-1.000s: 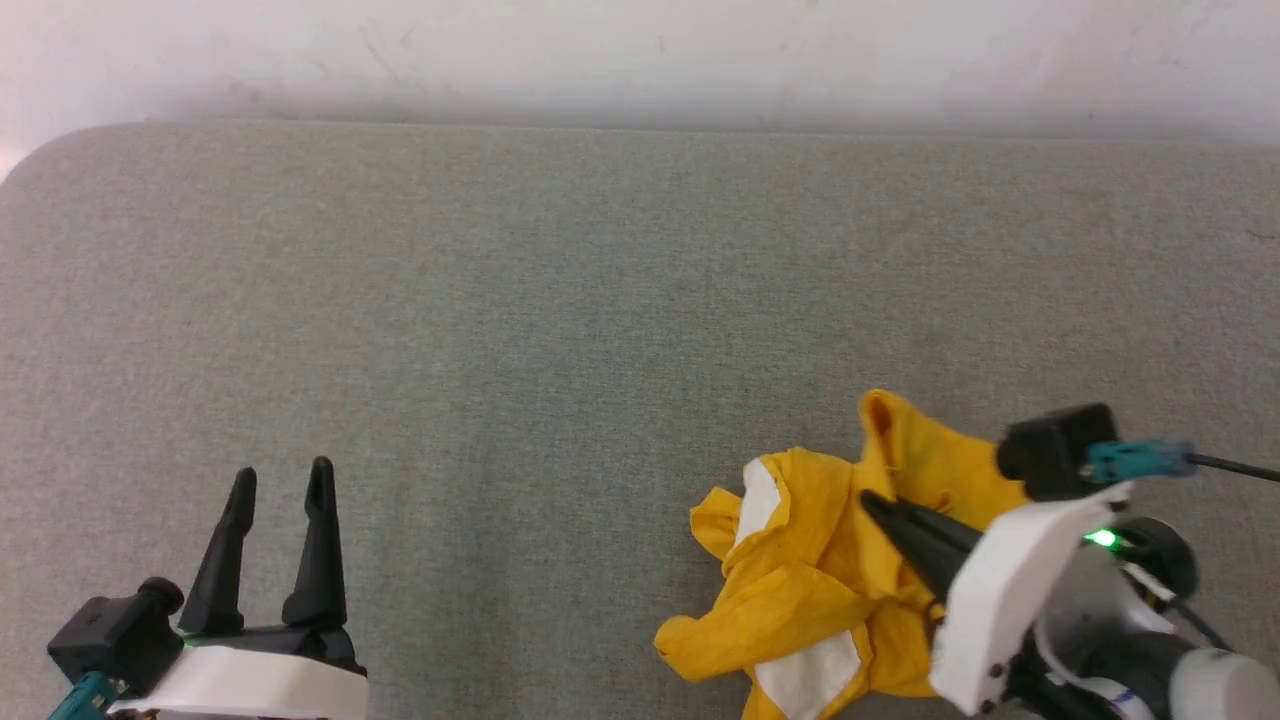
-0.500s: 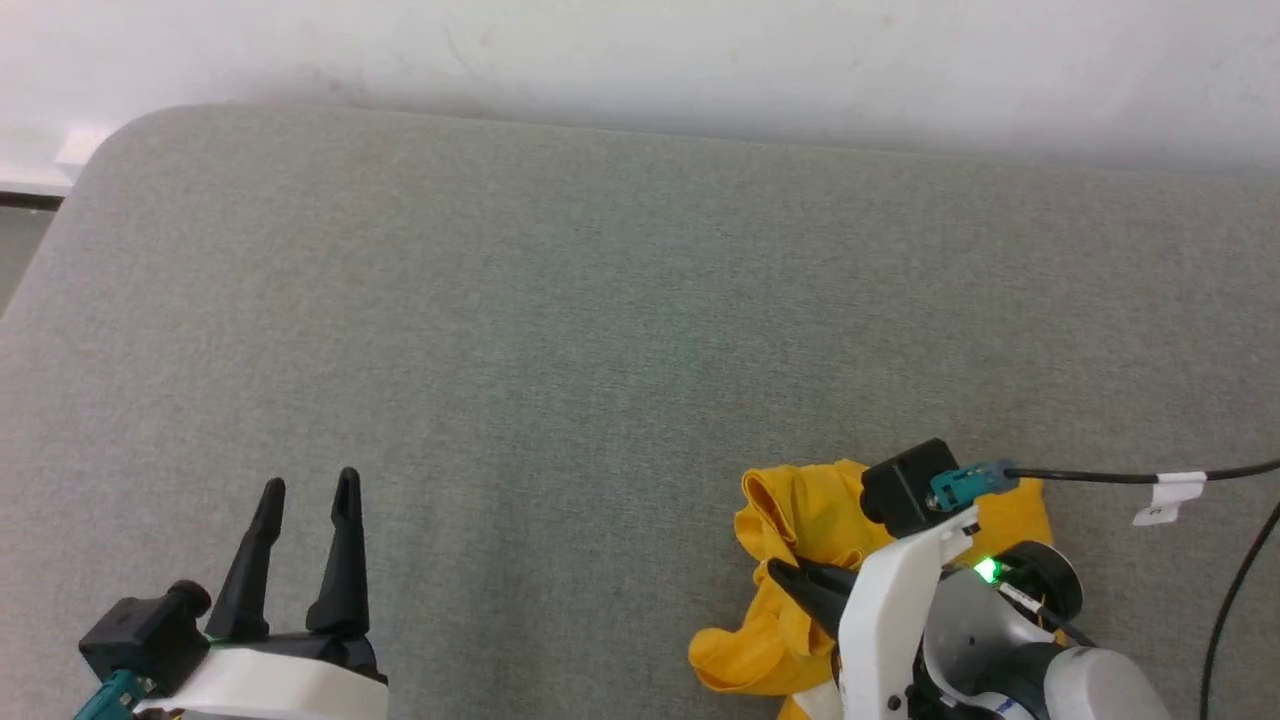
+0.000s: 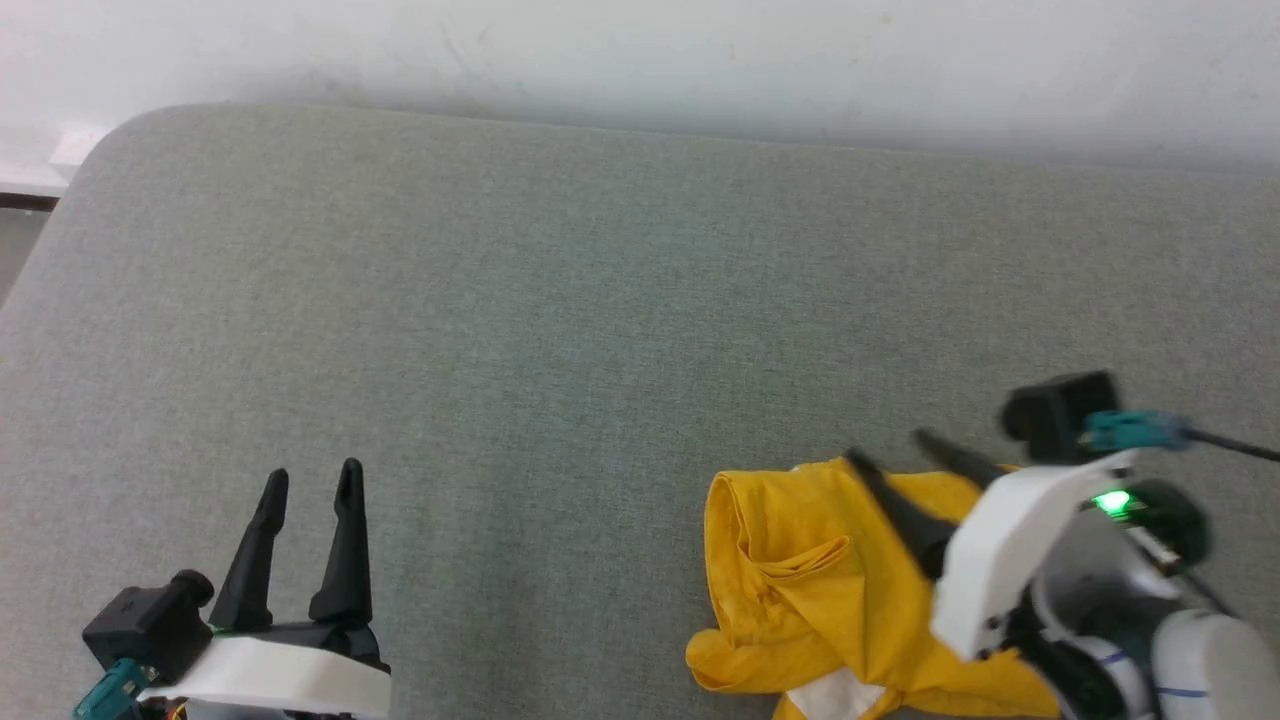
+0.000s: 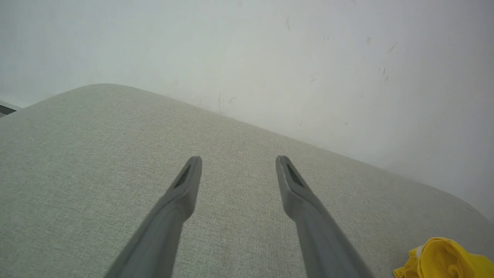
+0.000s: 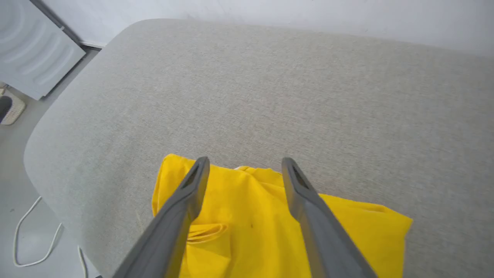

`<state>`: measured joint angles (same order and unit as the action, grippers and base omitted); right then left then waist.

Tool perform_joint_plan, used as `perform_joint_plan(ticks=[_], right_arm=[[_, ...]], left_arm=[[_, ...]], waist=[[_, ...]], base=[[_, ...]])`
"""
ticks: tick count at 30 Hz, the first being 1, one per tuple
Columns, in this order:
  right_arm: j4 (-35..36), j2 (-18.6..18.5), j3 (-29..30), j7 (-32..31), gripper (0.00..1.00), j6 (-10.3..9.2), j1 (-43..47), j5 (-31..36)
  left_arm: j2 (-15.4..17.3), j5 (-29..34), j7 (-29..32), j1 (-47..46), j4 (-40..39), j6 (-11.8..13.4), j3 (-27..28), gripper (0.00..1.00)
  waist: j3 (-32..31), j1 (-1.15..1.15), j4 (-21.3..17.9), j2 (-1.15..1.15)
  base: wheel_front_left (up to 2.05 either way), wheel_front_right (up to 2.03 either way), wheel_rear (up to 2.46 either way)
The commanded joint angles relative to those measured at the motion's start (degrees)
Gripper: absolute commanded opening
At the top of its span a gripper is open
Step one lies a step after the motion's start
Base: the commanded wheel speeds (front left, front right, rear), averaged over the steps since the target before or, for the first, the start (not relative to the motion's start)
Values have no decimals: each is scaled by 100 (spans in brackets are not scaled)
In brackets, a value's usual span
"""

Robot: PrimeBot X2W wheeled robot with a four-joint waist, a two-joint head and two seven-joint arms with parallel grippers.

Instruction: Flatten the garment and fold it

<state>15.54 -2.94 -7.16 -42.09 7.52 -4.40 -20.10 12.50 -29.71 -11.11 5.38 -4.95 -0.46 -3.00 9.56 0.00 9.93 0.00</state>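
The garment (image 3: 800, 580), a bright yellow T-shirt with a white patch at its near edge, lies crumpled at the near right of the grey table (image 3: 560, 300). My right gripper (image 3: 887, 447) hangs open well above the shirt's far edge, nothing between its fingers. In the right wrist view the two fingers of that gripper (image 5: 245, 164) spread over the yellow garment (image 5: 247, 231). My left gripper (image 3: 310, 478) stands open at the near left, well away from the shirt. The left wrist view shows that gripper (image 4: 237, 162) open over bare cloth, with a corner of the garment (image 4: 444, 260) at the lower right.
A white wall (image 3: 640, 50) runs along the table's far edge. Beyond the table's left end in the right wrist view are a pale cabinet (image 5: 31, 50), grey floor and a white cable (image 5: 31, 239). A black cable (image 3: 1230, 445) trails from my right wrist.
My right gripper has opened and let go of the garment, then lifted back to the right. The shirt now lies lower and more spread. The head camera shifted early in the second.
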Motion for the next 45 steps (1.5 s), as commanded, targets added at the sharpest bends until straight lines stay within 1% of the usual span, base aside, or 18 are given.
perform_joint_plan(ticks=[1, 5, 8, 13, 19, 24, 25, 26, 28, 32, 37, 41, 45], right_arm=[[118, 2, 191, 47, 100, -3, 39, 177], [335, -39, 839, 71, 100, -3, 414, 611], [281, -46, 1134, 144, 100, -3, 753, 691], [-152, -18, 1286, 401, 100, -3, 1051, 572], [-759, 1, 1319, 757, 100, -3, 934, 485], [-1315, 4, 1220, 925, 100, -3, 725, 185], [-1411, 4, 1219, 927, 74, -3, 689, 122], [-1499, 5, 1215, 907, 33, -3, 658, 99], [-1620, 5, 1211, 863, 0, -3, 612, 57], [-1575, 5, 1267, 846, 0, -3, 481, 111], [-1278, -10, 1374, 800, 0, -3, 157, 418], [-1108, -249, 1493, 662, 0, -3, -177, 696], [-1020, -605, 1662, 445, 0, -3, -547, 951]], left_arm=[[20, -55, -28, -66, -26, 2, 26, 100], [48, -56, -61, -49, -117, 17, 63, 100], [79, -52, -69, -53, -181, 15, 71, 100], [146, -83, -39, -64, -249, 20, 113, 100], [212, -101, 40, -128, -288, 19, 111, 100], [284, -70, 125, -210, -346, 18, 69, 100], [293, -60, 142, -230, -356, 12, 46, 100], [300, -49, 159, -252, -364, 6, 20, 100], [314, -23, 190, -305, -377, -6, -33, 100], [328, 10, 196, -382, -425, -2, -78, 100], [316, 12, 180, -404, -511, 23, -100, 100], [341, -8, 181, -427, -571, 28, -84, 100], [413, -9, 185, -508, -653, 18, -46, 100]], waist=[[19, 0, -55, 0], [115, 0, -134, 0], [220, 0, -172, 0], [371, 0, -226, 0], [441, 0, -235, 0], [443, 0, -219, 0], [440, 0, -213, 0], [435, 0, -205, 0], [420, 0, -189, 0], [376, 0, -240, 0], [406, 0, -452, 0], [556, 0, -687, 0], [782, 0, -935, 0]], base=[[0, 0, 0], [0, 0, 0], [0, 0, 0], [0, 0, 0], [0, 0, 0], [0, 0, 0], [0, 0, 0], [0, 0, 0], [0, 0, 0], [0, 0, 0], [0, 0, 0], [0, 0, 0], [0, 0, 0]])
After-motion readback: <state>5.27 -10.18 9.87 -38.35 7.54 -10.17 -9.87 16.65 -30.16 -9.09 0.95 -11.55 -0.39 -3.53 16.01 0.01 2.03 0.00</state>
